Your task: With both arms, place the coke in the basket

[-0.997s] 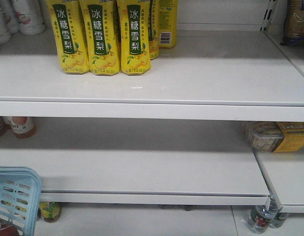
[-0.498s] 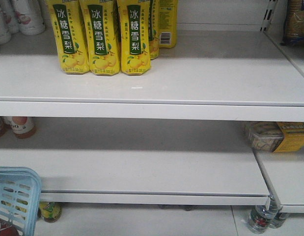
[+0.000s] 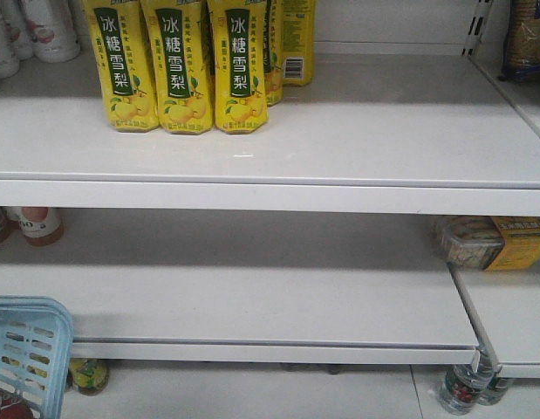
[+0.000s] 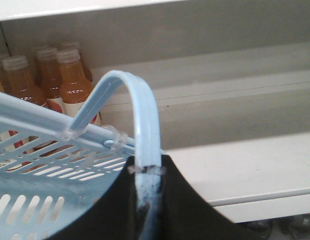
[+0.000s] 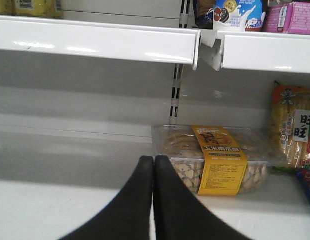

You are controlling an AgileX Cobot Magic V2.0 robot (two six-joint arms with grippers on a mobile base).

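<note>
Left tool (image 4: pixel 147 200) grips the basket (image 4: pixel 54 165) handle; right tool (image 5: pixel 153 172), jaws pressed together, faces shelves.

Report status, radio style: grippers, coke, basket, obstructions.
Left gripper shut on basket handle. Right gripper shut, empty. Red item in basket corner, possibly the coke, unconfirmed. No obstructions seen.

The basket (image 3: pixel 30 349) was light blue with vertical slots. Cartons (image 3: pixel 178 65) at the surface's (image 3: pixel 383 131) back left edge were yellow with dark green bands and white characters. The surface was white. The snack tray (image 5: pixel 215 157) was clear with a yellow label. Both end effectors (image 5: pixel 153 172) were black.
</note>
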